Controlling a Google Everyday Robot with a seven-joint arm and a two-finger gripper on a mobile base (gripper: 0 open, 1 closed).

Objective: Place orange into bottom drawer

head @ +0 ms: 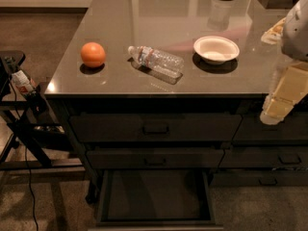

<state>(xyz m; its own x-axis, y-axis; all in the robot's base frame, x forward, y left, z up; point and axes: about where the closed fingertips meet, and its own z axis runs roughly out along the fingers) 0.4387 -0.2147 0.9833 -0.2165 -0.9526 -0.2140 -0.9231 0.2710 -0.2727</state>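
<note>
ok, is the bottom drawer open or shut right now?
Open: the bottom drawer is pulled out, its dark tray interior exposed. The orange sits on the countertop, and the gripper hangs by the counter's right end.

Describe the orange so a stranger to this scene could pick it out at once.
Find the grey countertop above the dark drawers, and go to its front left corner, far from the gripper hanging at the right edge. The orange sits there, left of the lying water bottle. It is the only round, bright orange thing; the bottle is clear and the bowl white.
</note>
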